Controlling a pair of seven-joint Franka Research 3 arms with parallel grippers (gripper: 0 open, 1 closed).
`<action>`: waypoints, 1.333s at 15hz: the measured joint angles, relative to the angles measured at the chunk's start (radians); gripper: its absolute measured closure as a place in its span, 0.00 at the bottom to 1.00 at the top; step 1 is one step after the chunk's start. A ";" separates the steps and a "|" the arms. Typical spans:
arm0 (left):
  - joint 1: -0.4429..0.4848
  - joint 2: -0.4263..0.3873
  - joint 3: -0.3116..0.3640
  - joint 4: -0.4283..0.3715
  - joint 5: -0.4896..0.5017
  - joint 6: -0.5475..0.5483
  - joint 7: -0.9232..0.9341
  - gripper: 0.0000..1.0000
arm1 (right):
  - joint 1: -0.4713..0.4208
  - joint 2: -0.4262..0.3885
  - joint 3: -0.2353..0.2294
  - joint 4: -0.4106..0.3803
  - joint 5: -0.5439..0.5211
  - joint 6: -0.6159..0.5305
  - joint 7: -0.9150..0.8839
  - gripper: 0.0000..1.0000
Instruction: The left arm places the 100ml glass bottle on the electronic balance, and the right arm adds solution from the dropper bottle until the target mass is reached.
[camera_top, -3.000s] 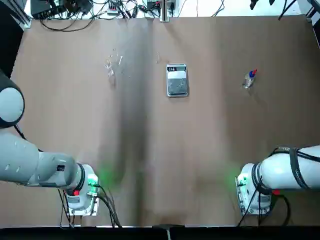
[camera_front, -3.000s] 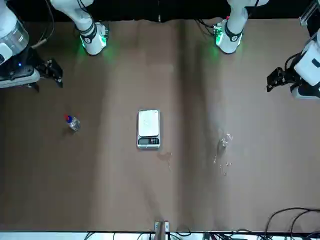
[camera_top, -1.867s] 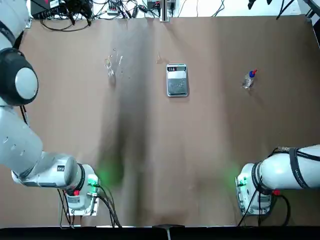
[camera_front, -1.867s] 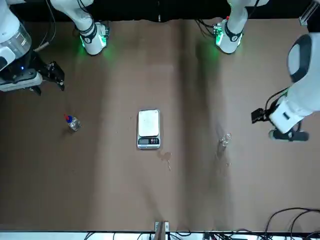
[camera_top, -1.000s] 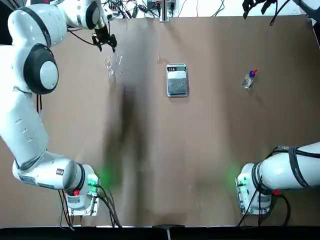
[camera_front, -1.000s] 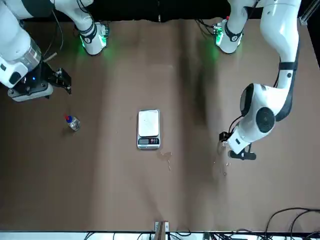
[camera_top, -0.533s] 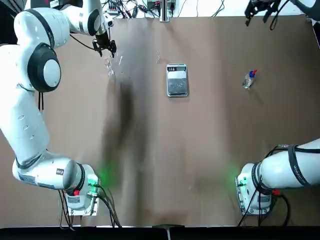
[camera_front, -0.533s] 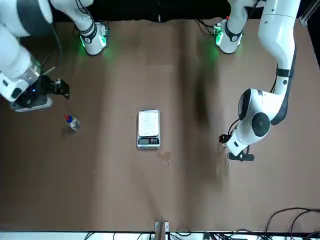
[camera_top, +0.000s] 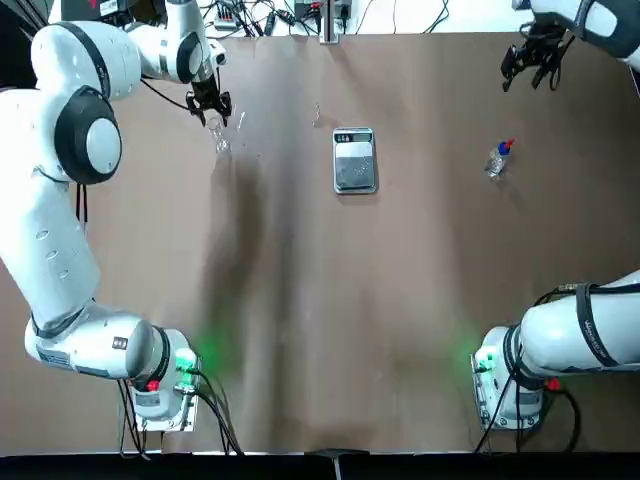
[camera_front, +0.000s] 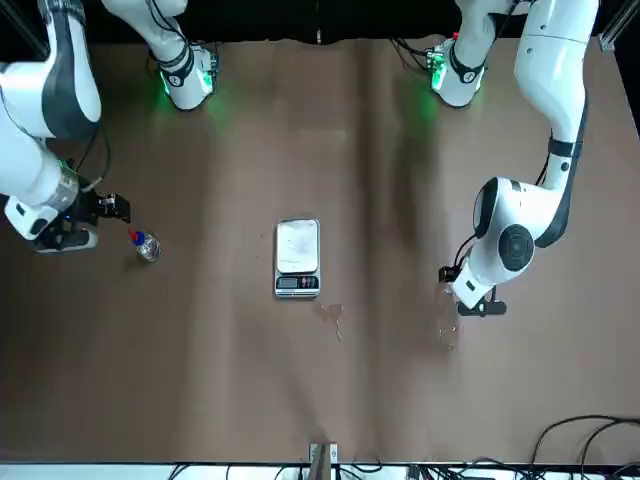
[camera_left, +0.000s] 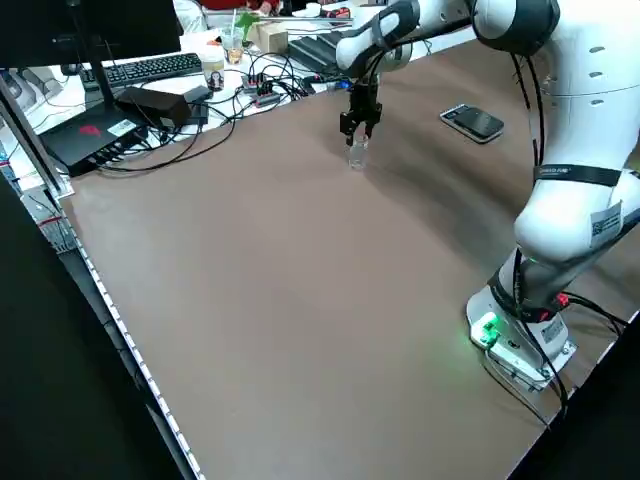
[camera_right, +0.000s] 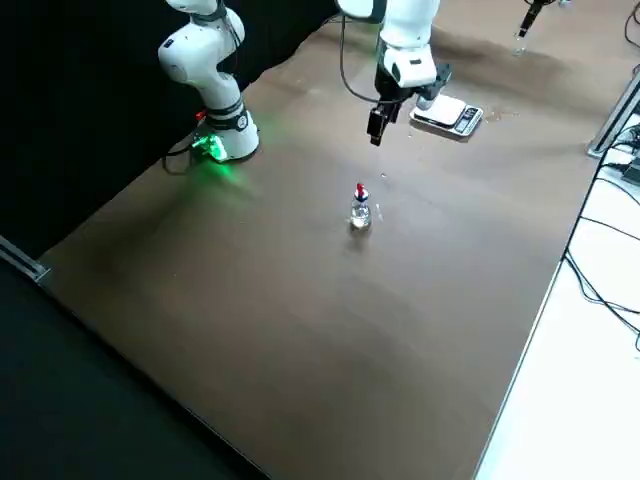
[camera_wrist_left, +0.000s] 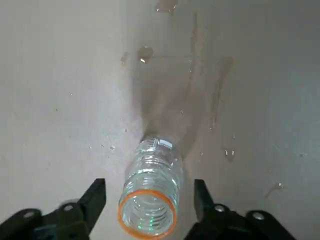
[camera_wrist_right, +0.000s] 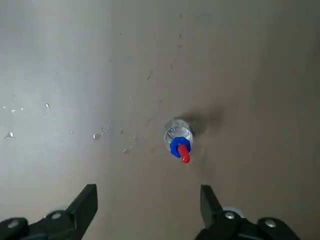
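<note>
The 100ml glass bottle (camera_wrist_left: 150, 192) stands upright at the far left of the table, also in the top view (camera_top: 220, 140) and left side view (camera_left: 357, 157). My left gripper (camera_wrist_left: 148, 187) is open right above it, its fingers either side of the bottle's mouth. The electronic balance (camera_top: 354, 160) sits mid-table with its steel plate bare. The dropper bottle (camera_wrist_right: 178, 140), blue collar and red top, stands alone at the far right (camera_top: 498, 158). My right gripper (camera_wrist_right: 148, 202) hangs open above and short of it, seen near the far right edge (camera_top: 533, 60).
Water drops and wet streaks (camera_wrist_left: 200, 95) mark the table around the glass bottle. Cables and power strips (camera_top: 230, 18) line the far edge. The arm bases (camera_top: 160, 385) with green lights stand at the near edge.
My left arm swung in from the side and lowered its open gripper over the glass bottle. My right gripper came in from the far right corner toward the dropper bottle.
</note>
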 joint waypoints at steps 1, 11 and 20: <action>0.000 0.000 0.000 -0.013 0.000 0.015 -0.002 0.22 | -0.001 0.003 0.000 -0.010 0.000 0.008 0.000 0.16; 0.004 -0.028 0.000 -0.058 0.000 0.040 -0.027 0.36 | -0.073 0.044 -0.001 -0.159 0.001 0.181 0.001 0.38; 0.004 -0.034 0.000 -0.061 0.000 0.054 -0.042 0.49 | -0.093 0.103 0.000 -0.185 0.001 0.203 0.000 0.47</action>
